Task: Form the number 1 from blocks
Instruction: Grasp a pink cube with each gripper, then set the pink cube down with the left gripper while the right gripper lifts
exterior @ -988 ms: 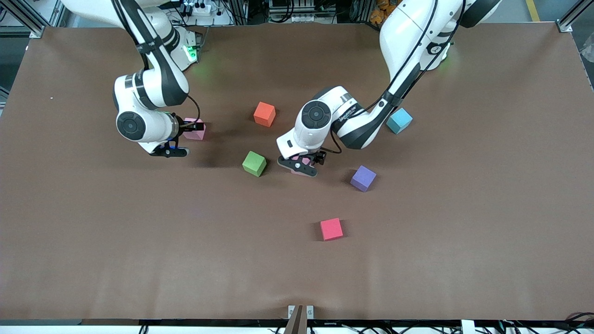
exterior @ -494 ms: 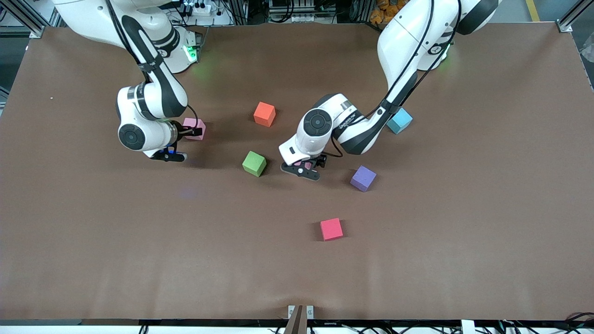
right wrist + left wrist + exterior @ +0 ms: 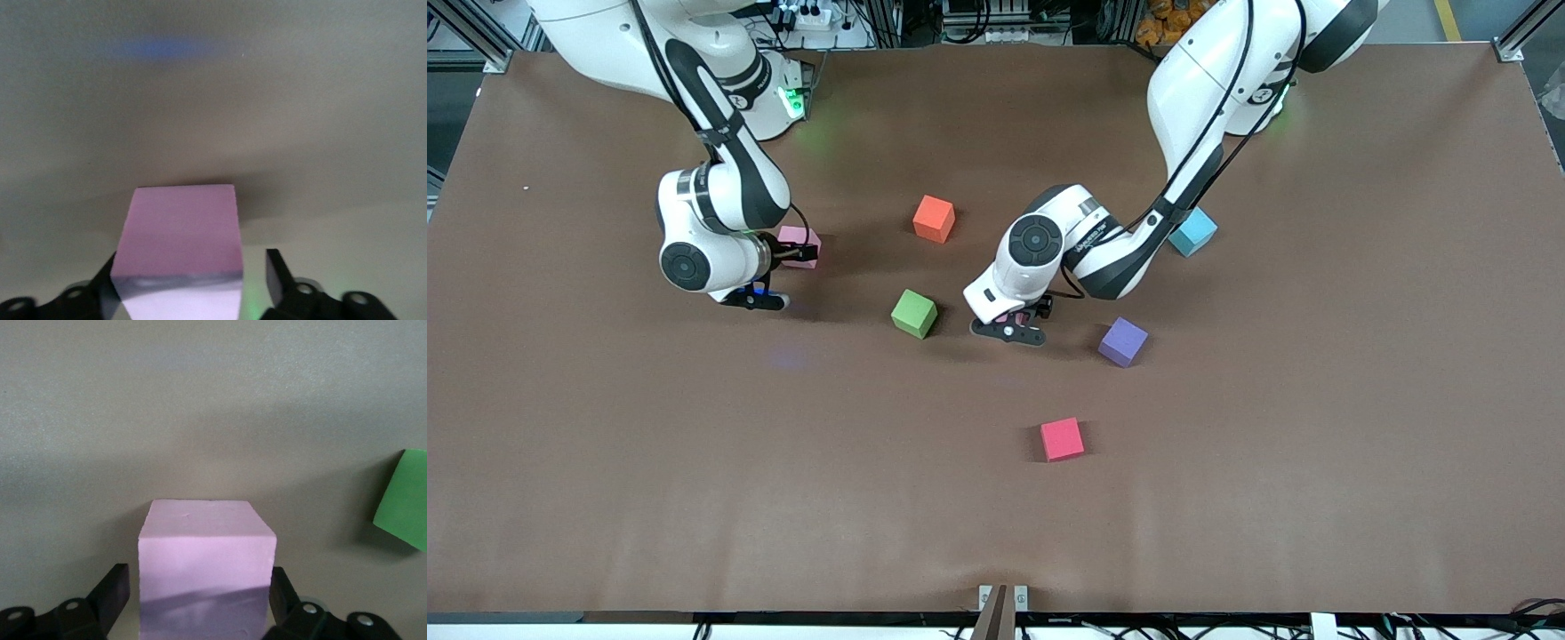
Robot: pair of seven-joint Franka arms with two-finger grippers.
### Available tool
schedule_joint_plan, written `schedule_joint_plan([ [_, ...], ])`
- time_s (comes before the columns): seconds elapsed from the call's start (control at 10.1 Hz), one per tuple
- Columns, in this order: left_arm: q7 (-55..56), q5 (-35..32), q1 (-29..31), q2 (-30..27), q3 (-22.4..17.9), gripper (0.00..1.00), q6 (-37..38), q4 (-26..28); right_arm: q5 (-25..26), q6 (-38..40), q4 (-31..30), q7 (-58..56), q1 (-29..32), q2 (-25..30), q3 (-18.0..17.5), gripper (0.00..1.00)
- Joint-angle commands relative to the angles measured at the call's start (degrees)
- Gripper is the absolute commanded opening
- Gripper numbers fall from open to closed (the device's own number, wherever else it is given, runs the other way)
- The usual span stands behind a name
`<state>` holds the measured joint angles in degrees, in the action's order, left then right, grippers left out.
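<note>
As both arms descend, left gripper [image 3: 199,603] starts closing around pink block [image 3: 205,567] (right gripper [image 3: 190,283] seemingly likewise).

Matte, foam-like pink cube [image 3: 207,567], smooth — brown table [image 3: 1316,400] matte, cloth-like, faintly creased — glossy white plastic arms [image 3: 1192,98]

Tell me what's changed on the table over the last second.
Very little. The left end effector, with one pink block at it, crept downward. The right end effector, at the other pink block, shifted slightly, and a faint blue glow appeared on the table. The green block and the orange, red and light blue cubes stayed put.
</note>
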<state>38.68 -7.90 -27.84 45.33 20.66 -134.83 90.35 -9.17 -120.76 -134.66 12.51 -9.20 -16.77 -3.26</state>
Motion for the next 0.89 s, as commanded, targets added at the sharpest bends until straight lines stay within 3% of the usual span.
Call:
schedule_joint_plan([
  [0.0, 3.8, -1.3, -0.6, 0.3, -0.2, 0.0, -0.3, -0.8, -3.4, -0.9, -1.0, -0.4, 0.2, 0.7, -0.3, 0.01],
  [0.3, 11.4, -1.7, -0.7, -2.9, -0.1, 0.0, 1.1, 1.5, -3.4, 1.1, 1.4, -1.7, -0.3, 4.9, -0.5, 0.0],
  [0.59, 16.2, -1.8, 0.9, -9.4, 0.4, 0.0, 1.4, 10.4, -3.4, 8.2, 8.4, -6.4, -0.6, 6.5, -0.4, 0.0],
  [0.79, 16.4, -1.9, 1.9, -10.7, 2.4, 0.0, 1.4, 13.6, -3.4, 9.8, 9.7, -6.3, -1.8, 6.7, -0.4, 0.0],
])
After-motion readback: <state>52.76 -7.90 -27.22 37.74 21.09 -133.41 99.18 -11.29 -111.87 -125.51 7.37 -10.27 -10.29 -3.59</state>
